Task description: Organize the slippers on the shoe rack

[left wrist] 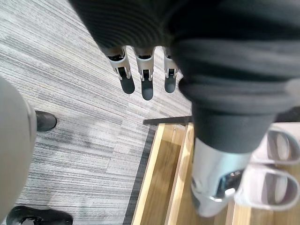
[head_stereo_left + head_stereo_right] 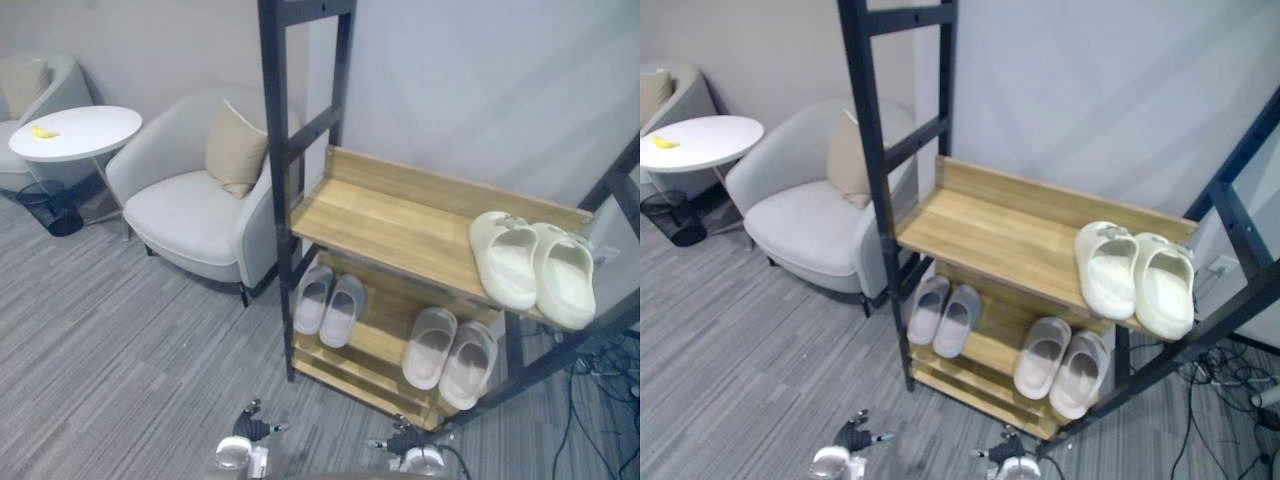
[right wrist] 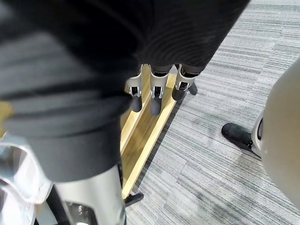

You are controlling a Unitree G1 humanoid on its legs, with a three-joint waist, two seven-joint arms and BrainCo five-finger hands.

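Shoe rack [image 2: 400, 215]: cream slippers [image 2: 532, 266] at upper shelf's right edge; grey slippers [image 2: 328, 304] lower shelf left; second grey pair [image 2: 450, 356] lower shelf right. Left hand [image 1: 146, 70], right hand [image 3: 157, 86]: fingers straight, empty.

Left hand [image 1: 143, 65]: lowered, aimed downward, holding nothing. Fingers [image 1: 123, 70] straight, side by side in a row, dark tips level with one another. Thumb [image 1: 213, 173] set apart from the row, extended, touching nothing. Back of hand and wrist under dark ribbed cover [image 1: 131, 23].

Right hand [image 3: 157, 86]: same pose, lowered and aimed downward, holding nothing. Fingers [image 3: 135, 89] straight and close together, dark tips free. Thumb [image 3: 93, 197] apart from the row, uncurled. Wrist under dark ribbed cover [image 3: 178, 33].
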